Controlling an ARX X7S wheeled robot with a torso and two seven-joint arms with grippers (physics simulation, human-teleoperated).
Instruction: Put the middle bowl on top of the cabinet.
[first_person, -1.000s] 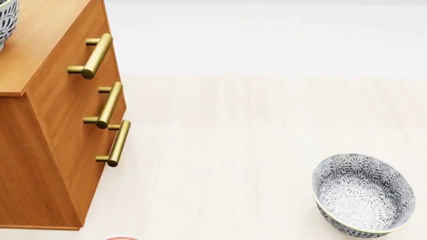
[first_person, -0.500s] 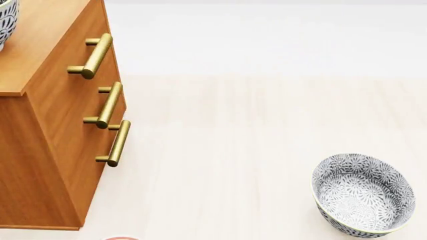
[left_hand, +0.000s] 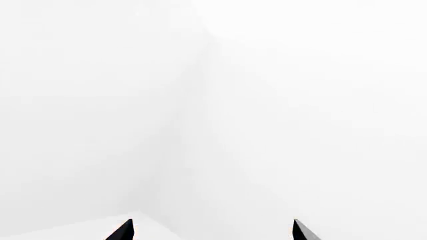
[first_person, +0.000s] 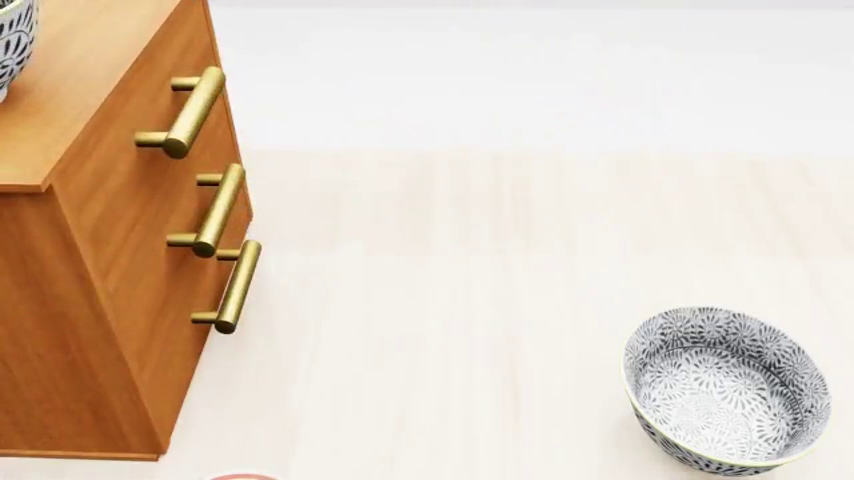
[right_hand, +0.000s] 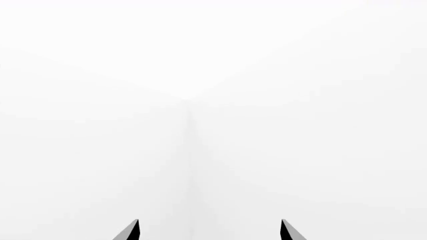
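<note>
One cabinet (first_person: 107, 230) filled the head view's nine o'clock side, the middle bowl (first_person: 11, 40) on its top at ten o'clock. Another bowl (first_person: 725, 390) sat at four o'clock on the table (first_person: 467, 300). Left pincer (left_hand: 212, 231) and right pincer (right_hand: 209, 231) gaped, empty.

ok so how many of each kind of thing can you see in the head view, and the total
bowls: 2, one on the cabinet top at the frame edge, one on the table
cabinet: 1
brass handles: 3
red-rimmed thing at the bottom edge, too cropped to name: 1
total: 7
</note>
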